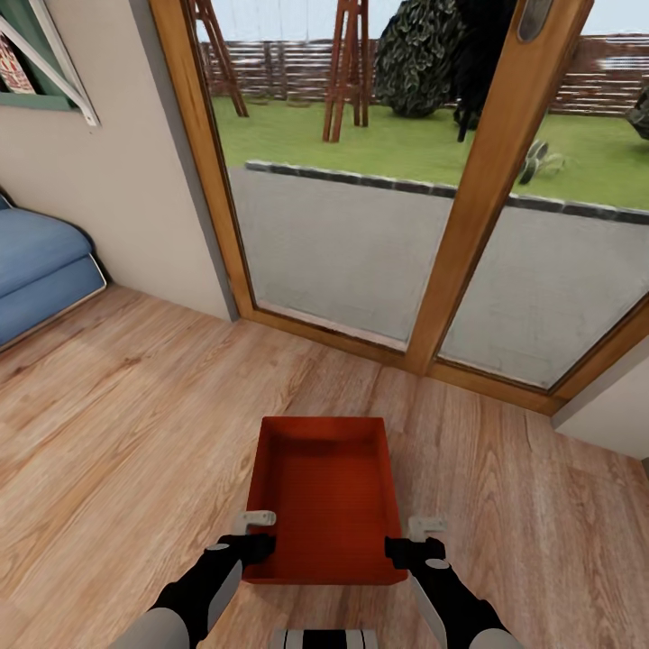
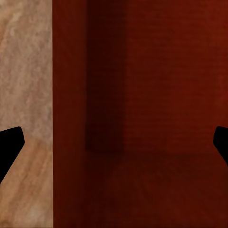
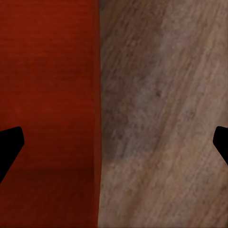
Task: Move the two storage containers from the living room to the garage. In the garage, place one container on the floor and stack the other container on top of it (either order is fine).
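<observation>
Container (image 1: 326, 494): one counted, orange-red, open top up, long axis running away from the robot toward the glass doors (image 1: 379, 225). It sits over the wood floor (image 1: 117, 424), centred between two grippers. Left gripper (image 1: 253, 546) is at its near left corner, right gripper (image 1: 404, 550) at its near right corner. Both wrist views show fingertips spread wide across a container wall; an actual grip cannot be confirmed. One blue sofa (image 1: 41, 270) stands at far left

Orange-red ribbed storage container (image 1: 324, 496), light wood floor (image 1: 117, 415)
</observation>
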